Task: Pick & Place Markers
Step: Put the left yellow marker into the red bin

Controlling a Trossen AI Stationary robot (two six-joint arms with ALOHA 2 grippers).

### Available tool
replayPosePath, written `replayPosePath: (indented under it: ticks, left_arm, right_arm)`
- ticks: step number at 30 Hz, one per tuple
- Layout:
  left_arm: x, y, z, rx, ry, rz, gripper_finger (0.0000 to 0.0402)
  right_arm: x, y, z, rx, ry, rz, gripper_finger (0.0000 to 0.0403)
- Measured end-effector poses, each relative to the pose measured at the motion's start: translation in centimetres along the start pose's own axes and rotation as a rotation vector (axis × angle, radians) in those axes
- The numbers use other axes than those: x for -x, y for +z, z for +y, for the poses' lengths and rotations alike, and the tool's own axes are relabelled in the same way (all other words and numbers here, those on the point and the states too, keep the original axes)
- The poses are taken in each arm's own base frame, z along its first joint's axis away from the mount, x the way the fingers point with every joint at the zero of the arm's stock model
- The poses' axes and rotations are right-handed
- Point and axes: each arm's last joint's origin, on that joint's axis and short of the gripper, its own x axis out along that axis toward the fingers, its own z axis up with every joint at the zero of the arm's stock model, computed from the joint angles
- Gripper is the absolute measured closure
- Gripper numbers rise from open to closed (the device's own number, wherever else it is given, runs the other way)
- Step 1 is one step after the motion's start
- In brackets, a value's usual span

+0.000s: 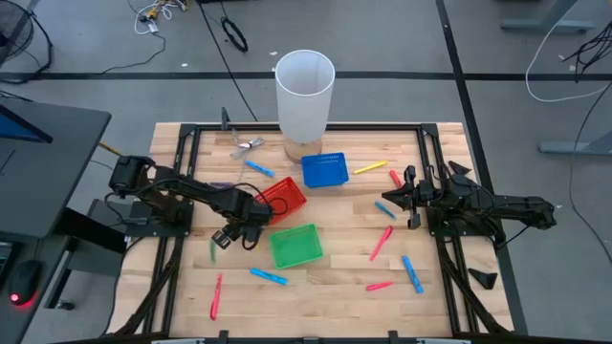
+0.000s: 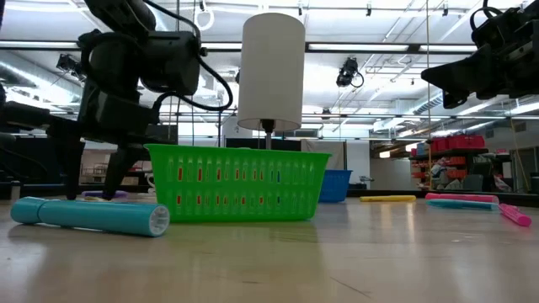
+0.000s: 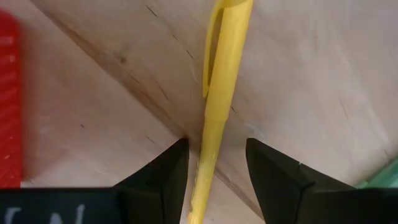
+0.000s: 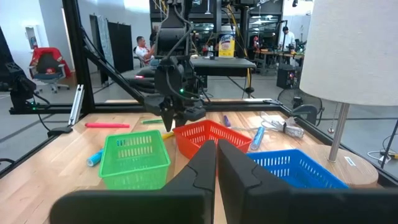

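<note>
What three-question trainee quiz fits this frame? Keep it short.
1. True or false: the dark right gripper is shut.
2. Between the open fingers of the dark left gripper lies a thin plastic marker. Its colour: A pink, B yellow, C green?
3. Which colour of small mesh basket sits nearest the tall white cylinder?
Key: 1 true; 2 B; 3 the blue mesh basket.
</note>
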Motion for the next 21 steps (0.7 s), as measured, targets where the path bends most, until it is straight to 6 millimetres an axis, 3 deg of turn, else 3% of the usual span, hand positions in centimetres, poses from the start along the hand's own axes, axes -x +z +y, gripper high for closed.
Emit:
replayPosePath:
  ticks: [9,21]
  left_arm:
    - [-0.01,0.06,0.03,0.000,0.003,-0.005,0.0247]
    - [-0.02,0.16,0.11,0.015,0.004,-0.018,0.0375]
  right_arm:
    - [0.00,0.00,0.00,0.000,0.000,0.000,0.0382]
    - [0.00,0.00,0.00,0.000,0.000,0.000,0.0382]
